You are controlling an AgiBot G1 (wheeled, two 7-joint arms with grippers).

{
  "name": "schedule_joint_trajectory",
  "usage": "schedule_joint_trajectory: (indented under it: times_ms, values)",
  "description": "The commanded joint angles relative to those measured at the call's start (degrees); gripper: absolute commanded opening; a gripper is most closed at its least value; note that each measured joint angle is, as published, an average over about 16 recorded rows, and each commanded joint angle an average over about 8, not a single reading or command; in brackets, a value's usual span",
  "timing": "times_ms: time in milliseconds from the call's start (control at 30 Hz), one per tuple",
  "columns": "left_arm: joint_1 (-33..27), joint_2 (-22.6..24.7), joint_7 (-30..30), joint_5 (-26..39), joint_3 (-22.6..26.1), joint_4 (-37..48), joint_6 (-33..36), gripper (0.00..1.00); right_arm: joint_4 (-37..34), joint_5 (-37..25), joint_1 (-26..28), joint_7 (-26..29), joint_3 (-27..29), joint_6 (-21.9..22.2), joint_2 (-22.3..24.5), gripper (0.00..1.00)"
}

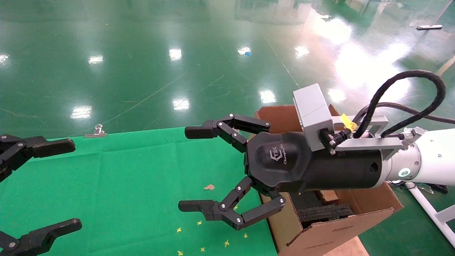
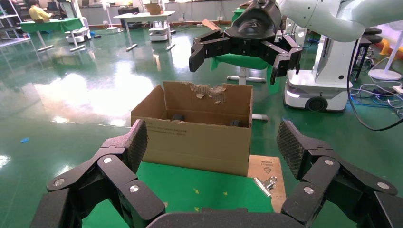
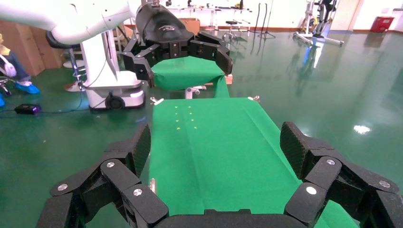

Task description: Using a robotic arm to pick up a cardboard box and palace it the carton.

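My right robotic arm reaches in from the right. Its gripper is open and empty, hovering over the green cloth just left of the carton. The carton stands at the table's right end with upright flaps, a torn far edge and black foam blocks inside. A small brown boxlike thing lies inside it, mostly hidden under my right wrist; I cannot tell if it is the cardboard box. My left gripper is open and empty at the table's left end, facing the carton.
The table is covered with a green cloth carrying small yellow marks and a brown scrap. A metal clip holds the cloth's far edge; another lies on the bare wooden board beside the carton. Glossy green floor lies all around.
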Motion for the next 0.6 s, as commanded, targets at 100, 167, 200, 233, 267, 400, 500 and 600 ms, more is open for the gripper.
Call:
schedule_joint_trajectory:
  times_ms: [100,167,200,233,267,400,500,600]
  values:
    - [0.00,0.00,0.00,0.00,0.00,0.00,0.00,1.00,-0.02,-0.01,0.01,0.00,-0.02,0.01,-0.01,1.00]
    - [0.00,0.00,0.00,0.00,0.00,0.00,0.00,1.00,-0.02,-0.01,0.02,0.00,-0.02,0.01,-0.01,1.00]
    - [0.00,0.00,0.00,0.00,0.00,0.00,0.00,1.00,-0.03,-0.01,0.02,0.00,-0.03,0.01,-0.01,1.00]
    - [0.00,0.00,0.00,0.00,0.00,0.00,0.00,1.00,-0.03,-0.01,0.02,0.00,-0.03,0.01,-0.01,1.00]
    - [0.00,0.00,0.00,0.00,0.00,0.00,0.00,1.00,-0.04,-0.01,0.03,0.00,-0.03,0.01,-0.01,1.00]
    - [0.00,0.00,0.00,0.00,0.00,0.00,0.00,1.00,-0.05,-0.01,0.04,0.00,-0.05,0.01,-0.01,1.00]
    - [0.00,0.00,0.00,0.00,0.00,0.00,0.00,1.00,-0.05,-0.01,0.05,0.00,-0.05,0.01,-0.01,1.00]
    - [0.00,0.00,0.00,0.00,0.00,0.00,0.00,1.00,-0.06,-0.01,0.06,0.00,-0.06,0.01,-0.01,1.00]
